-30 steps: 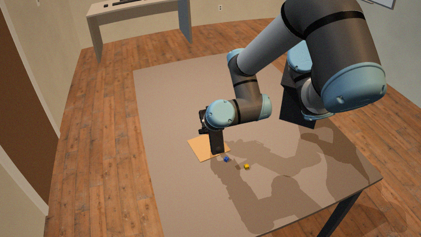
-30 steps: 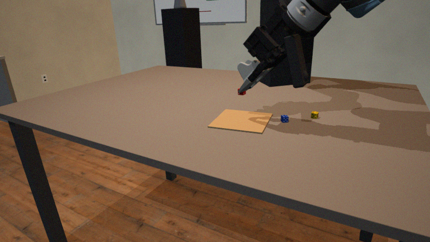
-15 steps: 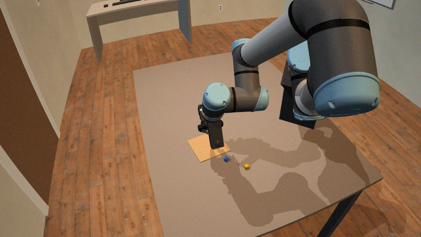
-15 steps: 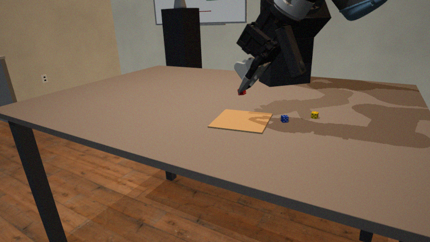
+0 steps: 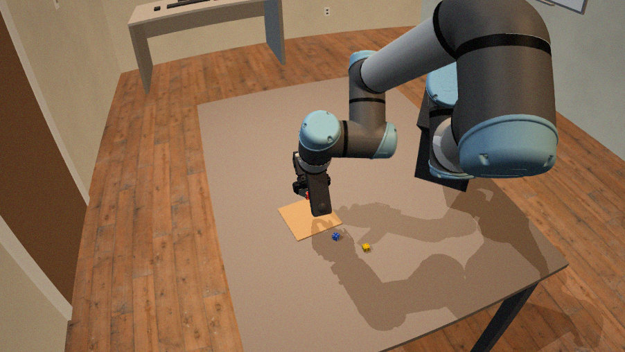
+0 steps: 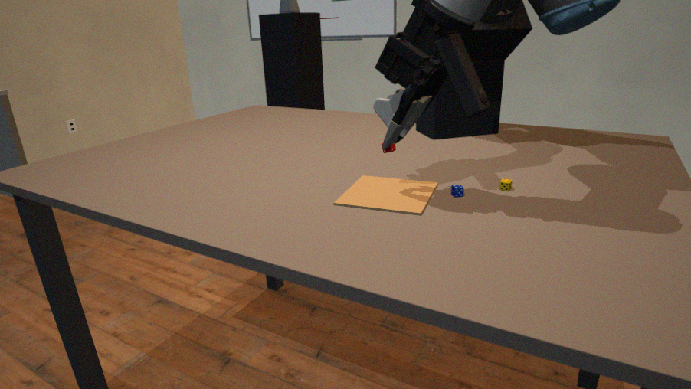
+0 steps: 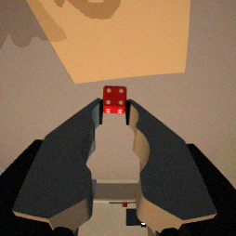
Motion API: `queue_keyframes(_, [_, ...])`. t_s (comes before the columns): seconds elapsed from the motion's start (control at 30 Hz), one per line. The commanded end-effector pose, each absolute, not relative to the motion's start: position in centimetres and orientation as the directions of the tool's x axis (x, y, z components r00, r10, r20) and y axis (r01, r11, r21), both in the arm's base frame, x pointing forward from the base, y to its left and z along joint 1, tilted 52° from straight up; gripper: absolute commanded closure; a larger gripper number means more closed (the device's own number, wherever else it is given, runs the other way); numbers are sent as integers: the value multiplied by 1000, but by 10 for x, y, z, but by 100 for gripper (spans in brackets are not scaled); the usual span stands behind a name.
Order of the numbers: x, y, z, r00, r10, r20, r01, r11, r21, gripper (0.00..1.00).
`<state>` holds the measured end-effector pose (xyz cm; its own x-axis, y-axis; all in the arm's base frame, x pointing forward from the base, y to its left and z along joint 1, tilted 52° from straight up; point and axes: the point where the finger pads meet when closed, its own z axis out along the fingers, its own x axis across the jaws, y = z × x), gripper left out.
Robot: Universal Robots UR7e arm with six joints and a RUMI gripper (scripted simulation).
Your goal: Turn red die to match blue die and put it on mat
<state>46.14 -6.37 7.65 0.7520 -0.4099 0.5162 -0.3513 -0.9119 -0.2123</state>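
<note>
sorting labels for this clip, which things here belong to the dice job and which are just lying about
Job:
red die, held in the claw above the table
blue die
mat
yellow die, must stay as is

Lying about:
desk
whiteboard
black pedestal

From my remote station, I saw open air over the mat (image 6: 381, 194), its surface unoccupied. The blue die (image 6: 457, 191) sat just beside the mat's right edge, the yellow die (image 6: 505, 184) farther right, both blocking a low approach from that side.
</note>
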Motion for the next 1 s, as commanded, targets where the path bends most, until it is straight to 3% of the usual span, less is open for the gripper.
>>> queue_keyframes(0.0, [461,-64,76,754,-409,515,-344,-913,-221,100])
queue_keyframes(0.97, [460,-67,76,751,-410,517,-193,-886,-422,100])
